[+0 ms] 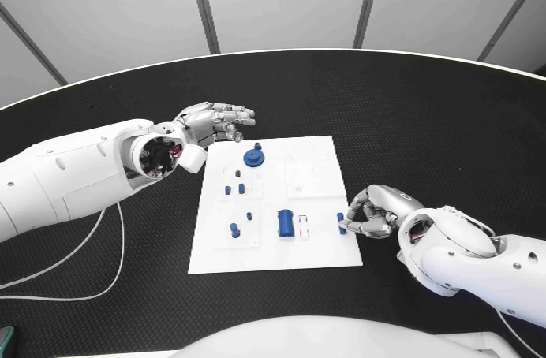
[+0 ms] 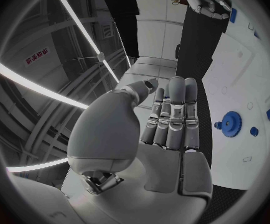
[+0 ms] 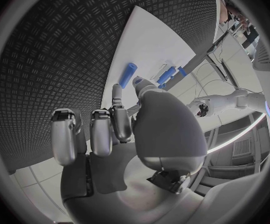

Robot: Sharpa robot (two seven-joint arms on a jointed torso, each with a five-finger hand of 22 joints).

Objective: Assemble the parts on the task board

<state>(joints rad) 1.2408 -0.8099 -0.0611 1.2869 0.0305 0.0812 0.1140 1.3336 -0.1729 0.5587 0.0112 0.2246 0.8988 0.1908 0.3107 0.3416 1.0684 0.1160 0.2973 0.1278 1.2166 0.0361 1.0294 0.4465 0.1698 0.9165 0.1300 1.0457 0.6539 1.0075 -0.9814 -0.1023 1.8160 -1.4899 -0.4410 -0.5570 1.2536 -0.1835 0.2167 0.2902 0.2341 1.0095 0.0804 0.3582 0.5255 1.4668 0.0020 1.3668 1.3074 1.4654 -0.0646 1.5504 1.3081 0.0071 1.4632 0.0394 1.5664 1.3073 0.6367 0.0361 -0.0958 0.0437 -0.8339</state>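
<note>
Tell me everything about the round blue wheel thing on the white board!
The blue wheel looks like a small plastic gear: a flat round disc with a toothed edge, best seen in the left wrist view, and a little knob sticking out of its middle. It sits flat near the far edge of the white task board, with smaller blue parts nearer the robot. Neither hand touches it; the left hand hovers just beyond it, off the board's corner, fingers apart, holding nothing.

The table (image 1: 455, 121) is showing a matt black, ribbed texture. The task board (image 1: 319, 157) is looking smooth, white and plastic-like; both hands are gleaming like polished metal.
</note>
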